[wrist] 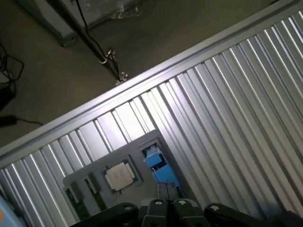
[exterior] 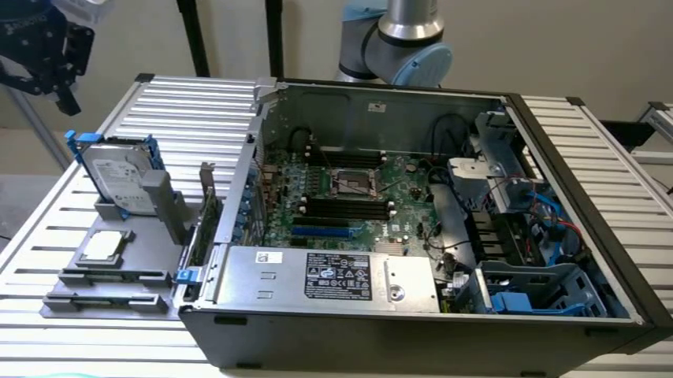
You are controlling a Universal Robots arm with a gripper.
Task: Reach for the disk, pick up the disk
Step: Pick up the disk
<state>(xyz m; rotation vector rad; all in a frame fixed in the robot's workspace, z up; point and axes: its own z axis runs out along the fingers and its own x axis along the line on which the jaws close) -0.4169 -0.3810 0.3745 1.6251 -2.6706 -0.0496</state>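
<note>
My fingers (wrist: 157,205) are pressed close together on nothing above the slatted table (wrist: 236,94), so I judge I'm just reaching: the disk (exterior: 118,175) stands on edge at the exterior view's left of the computer case (exterior: 368,102), and grasping it calls for spreading first

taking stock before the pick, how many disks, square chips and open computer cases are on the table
disk: 1
square chip: 1
open computer case: 1
total: 3
</note>
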